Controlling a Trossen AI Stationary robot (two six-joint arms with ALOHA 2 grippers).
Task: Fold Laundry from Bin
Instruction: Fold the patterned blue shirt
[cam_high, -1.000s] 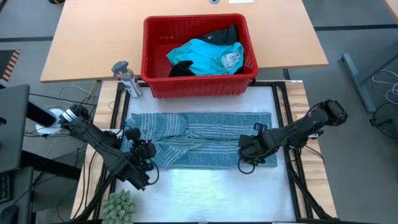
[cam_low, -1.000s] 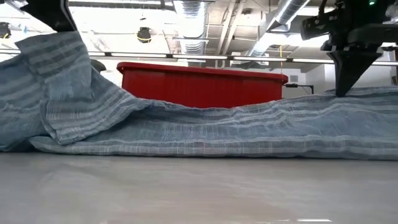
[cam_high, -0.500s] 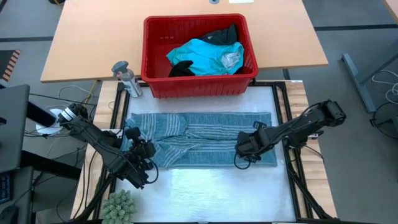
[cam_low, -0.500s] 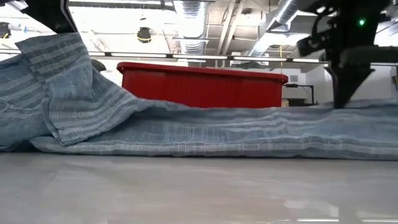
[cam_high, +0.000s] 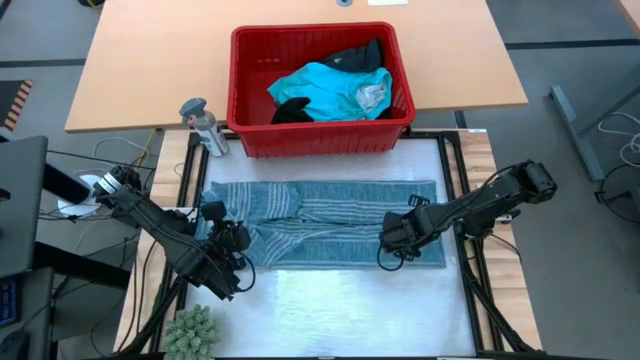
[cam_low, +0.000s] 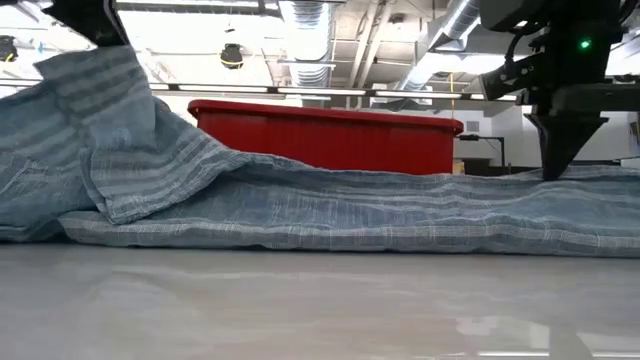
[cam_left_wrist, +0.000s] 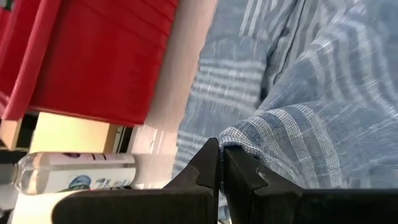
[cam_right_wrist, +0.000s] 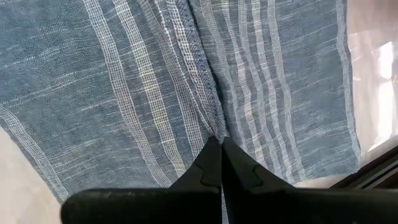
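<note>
Barely anything has shifted since half a second ago: the lifted fold at the left end of the blue-grey striped cloth garment (cam_high: 320, 222) has edged slightly toward the middle. It's spread flat across the white table mat (cam_high: 340, 305), just in front of the red rectangular plastic bin (cam_high: 320, 135), which holds a bright turquoise garment (cam_high: 330, 88) and black ones. Left gripper (cam_high: 228, 240) is pinched on the striped cloth's left edge, holding it raised; right gripper (cam_high: 398, 235) is clamped on the cloth near its right end.
</note>
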